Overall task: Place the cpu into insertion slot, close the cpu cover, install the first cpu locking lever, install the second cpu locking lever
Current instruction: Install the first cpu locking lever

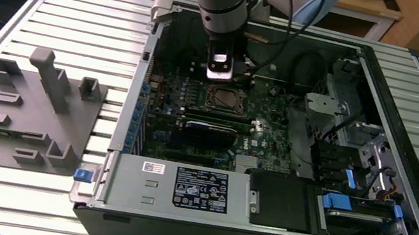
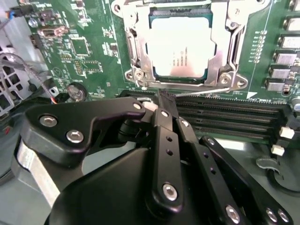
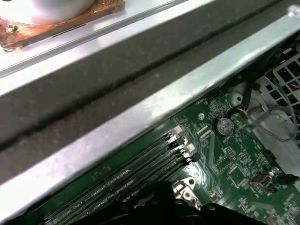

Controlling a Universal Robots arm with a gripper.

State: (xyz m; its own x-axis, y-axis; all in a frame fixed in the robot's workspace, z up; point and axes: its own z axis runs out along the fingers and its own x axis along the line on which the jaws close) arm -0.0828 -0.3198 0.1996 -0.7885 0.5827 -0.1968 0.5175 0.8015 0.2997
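The cpu [image 2: 180, 44], silver-grey topped, lies flat in the insertion slot [image 1: 225, 100] on the green motherboard. The cpu cover [image 2: 228, 49], a silver frame plate, lies down around it with the chip showing through its window. A thin metal locking lever [image 2: 206, 92] runs along the socket edge nearest the memory slots. My gripper [image 2: 165, 97] has its black fingers shut together, tips at the end of that lever rod; whether it grips the rod I cannot tell. In the exterior view my gripper [image 1: 218, 79] hangs just behind the socket.
Long black memory slots [image 2: 234, 117] lie beside the socket, close under the fingers. A coin battery [image 3: 225, 125] and loose wires [image 3: 272, 117] sit off to one side. The case's metal wall [image 3: 140, 117] is close by. A grey fixture block [image 1: 25, 111] stands at the exterior view's left.
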